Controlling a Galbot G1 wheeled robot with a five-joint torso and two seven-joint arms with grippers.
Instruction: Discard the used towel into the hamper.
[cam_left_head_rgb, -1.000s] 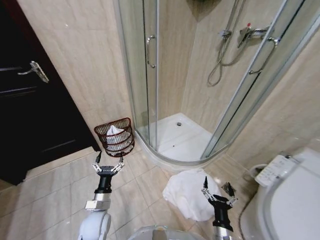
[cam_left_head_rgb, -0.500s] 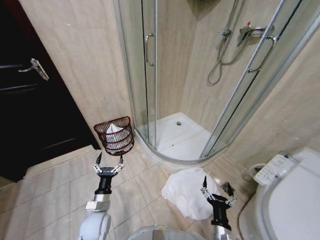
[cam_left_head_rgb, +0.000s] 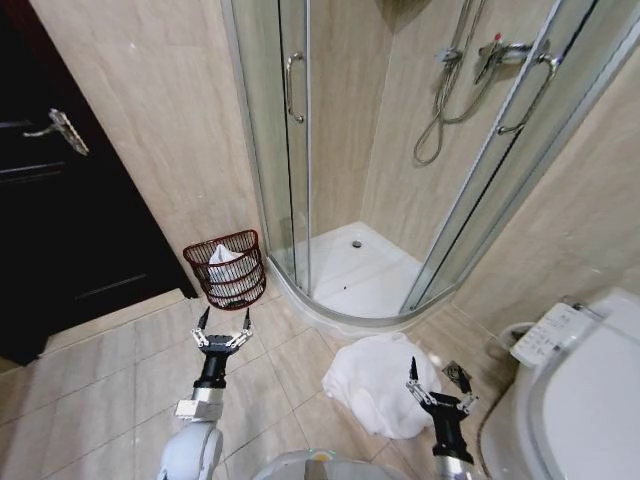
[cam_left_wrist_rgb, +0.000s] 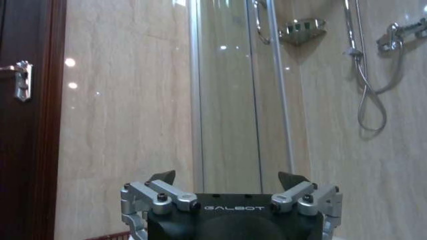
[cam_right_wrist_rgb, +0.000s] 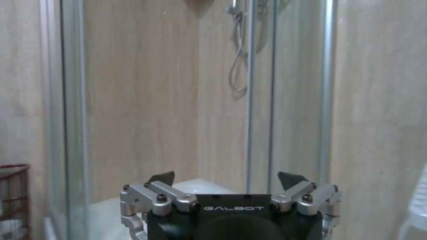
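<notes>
dark wood fills my far left: a door (cam_left_head_rgb: 60, 220) with a metal lever handle (cam_left_head_rgb: 62, 130), cut off by the edge of the head view. beside it runs a beige tiled wall (cam_left_head_rgb: 160, 110), and at its foot, in the corner against the glass shower enclosure (cam_left_head_rgb: 290, 150), stands the hamper (cam_left_head_rgb: 228, 270), reddish-brown open wicker with something pale already lying inside; what that is i cannot make out through the weave. my left gripper (cam_left_head_rgb: 223, 327) hangs above the floor tiles just short of the hamper, apart from it, fingers spread wide and holding nothing; from my left wrist i see the same gripper (cam_left_wrist_rgb: 228, 178) gaping at the wall and the shower's frame, with a sliver of the hamper's rim (cam_left_wrist_rgb: 107, 235) at the picture's edge. past the hamper the curved shower tray (cam_left_head_rgb: 355, 275) sits behind its sliding doors, a hose and mixer (cam_left_head_rgb: 470, 70) on the wall within. on the floor before the tray lies the white towel (cam_left_head_rgb: 375, 380), crumpled in a heap, nothing between it and the hamper but bare tile. my right gripper (cam_left_head_rgb: 432, 385) is over the towel's right edge, open as well and gripping nothing, and it hides part of the cloth; whether it touches the towel i cannot tell. from my right wrist that gripper (cam_right_wrist_rgb: 228, 178) points at the shower glass. furthest right, the toilet (cam_left_head_rgb: 580, 400) with its side control panel (cam_left_head_rgb: 545, 335) is cut off by the frame.
</notes>
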